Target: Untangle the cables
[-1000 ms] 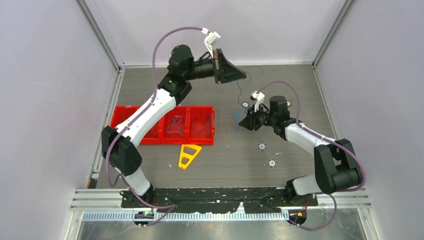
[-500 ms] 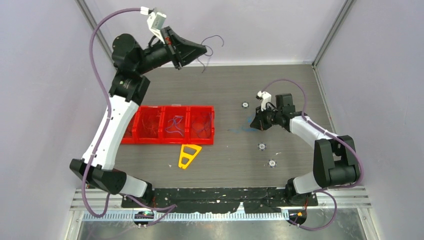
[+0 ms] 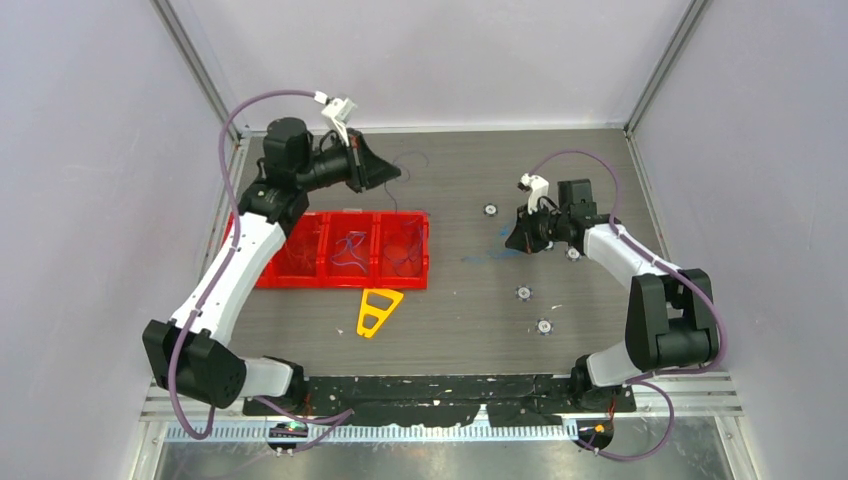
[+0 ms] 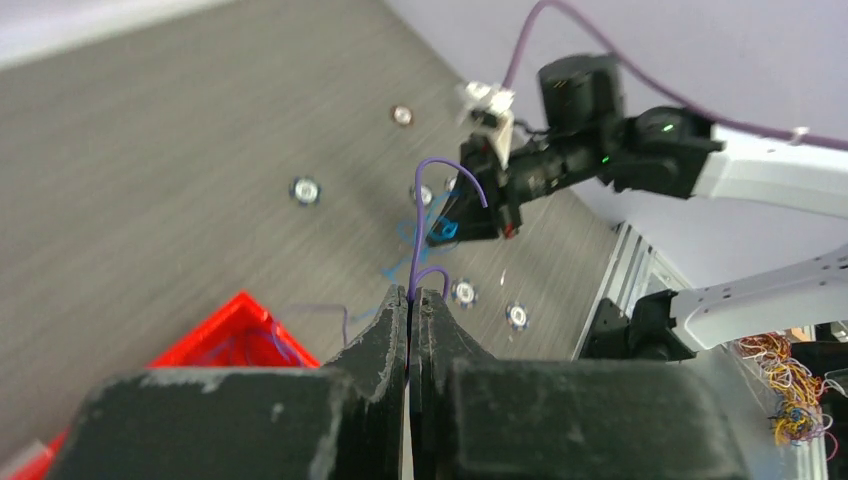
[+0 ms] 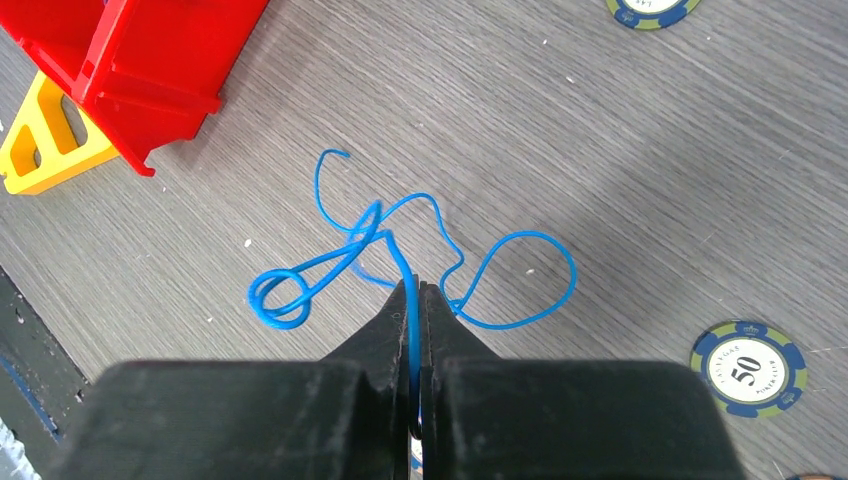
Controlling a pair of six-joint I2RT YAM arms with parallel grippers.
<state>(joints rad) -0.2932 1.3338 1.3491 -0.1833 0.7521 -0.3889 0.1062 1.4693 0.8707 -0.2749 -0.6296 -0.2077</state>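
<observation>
My left gripper (image 3: pixel 392 172) is raised at the back left, above the far edge of the red bin (image 3: pixel 300 220). It is shut on a thin purple wire (image 4: pixel 418 225) that loops out past the fingertips (image 4: pixel 392 315). My right gripper (image 3: pixel 512 243) is low over the table at the middle right. It is shut on a light-blue wire (image 5: pixel 350 250) whose loops lie on the grey table; it shows faintly in the top view (image 3: pixel 487 258). More thin wires lie inside the red bin's compartments (image 3: pixel 350 250). No red wire shows outside the bin.
A yellow triangular piece (image 3: pixel 377 311) lies in front of the bin. Several poker chips (image 3: pixel 523 292) are scattered near the right arm, one beside the blue wire (image 5: pixel 747 367). Walls close the table on three sides.
My left arm swung from the back middle to the back left, rising then coming down toward the bin, carrying the purple wire free of the blue one. My right gripper shifted slightly right, holding the blue wire.
</observation>
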